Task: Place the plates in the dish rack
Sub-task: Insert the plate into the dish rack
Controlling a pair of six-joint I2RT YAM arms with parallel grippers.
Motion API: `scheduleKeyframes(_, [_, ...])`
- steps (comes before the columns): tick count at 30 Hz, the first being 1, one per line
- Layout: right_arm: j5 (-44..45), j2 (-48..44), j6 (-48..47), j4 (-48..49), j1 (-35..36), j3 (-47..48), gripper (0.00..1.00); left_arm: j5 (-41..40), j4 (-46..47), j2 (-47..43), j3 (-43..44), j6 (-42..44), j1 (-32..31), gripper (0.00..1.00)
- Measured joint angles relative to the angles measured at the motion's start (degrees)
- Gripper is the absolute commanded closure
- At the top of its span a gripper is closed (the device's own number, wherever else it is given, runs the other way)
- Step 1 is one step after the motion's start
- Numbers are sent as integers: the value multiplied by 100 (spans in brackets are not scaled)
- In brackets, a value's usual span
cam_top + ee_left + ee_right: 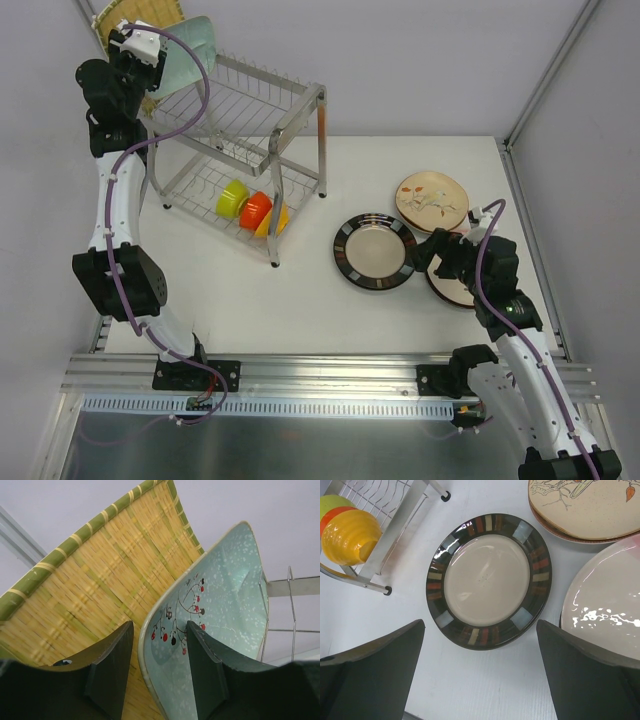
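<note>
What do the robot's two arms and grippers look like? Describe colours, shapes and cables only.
Both the left arm and right arm have white links joined by chunky black joints, with a purple cable looped along each. The left gripper and right gripper each carry two broad, dark, wedge-shaped fingers.

Dish rack [250, 100] back left, bowls [257, 209] in lower tier, plates [374, 251] on table [300, 300] right

Dish rack [300, 110]: two-tier silver wire, standing upright.
Yellow woven square plate [90, 580] and pale teal plate [220, 595]: on edge, side by side, at the upper tier's far-left corner.
Dark-rimmed cream plate [374, 251], floral plate [432, 200] and glossy white plate [610, 610]: flat, clustered right of the rack.
</note>
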Motion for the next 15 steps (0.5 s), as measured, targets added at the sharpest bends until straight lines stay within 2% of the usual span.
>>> scheduleKeyframes(15, [37, -11, -15, -4, 37, -4, 1, -236, -11, -184, -251, 37, -2, 44])
